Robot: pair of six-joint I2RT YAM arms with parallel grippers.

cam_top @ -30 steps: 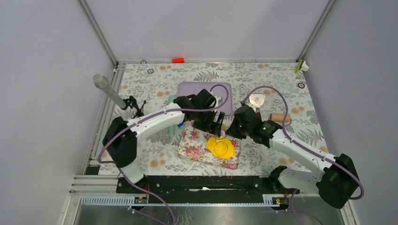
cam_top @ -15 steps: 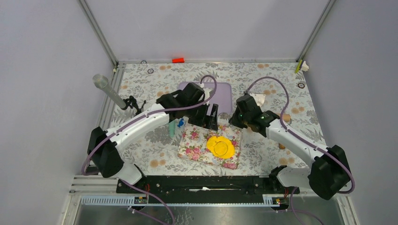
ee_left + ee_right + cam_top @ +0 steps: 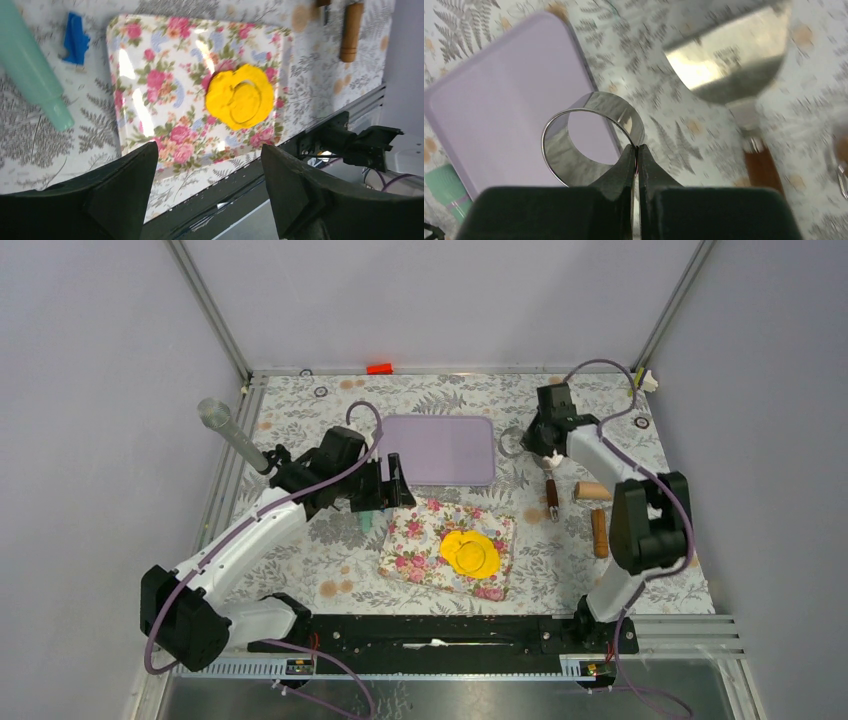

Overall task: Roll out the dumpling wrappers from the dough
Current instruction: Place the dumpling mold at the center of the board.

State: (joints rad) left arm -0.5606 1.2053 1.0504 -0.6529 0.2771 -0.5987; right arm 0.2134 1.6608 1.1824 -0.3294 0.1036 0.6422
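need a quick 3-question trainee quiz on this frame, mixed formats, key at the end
1. True or false: the right hand is shut on the wall of the metal ring.
2. The dough lies on: A) purple tray B) floral board C) tablecloth
3. Fill in: the left hand is ___ and holds nothing.

Key: 1 true; 2 B; 3 open
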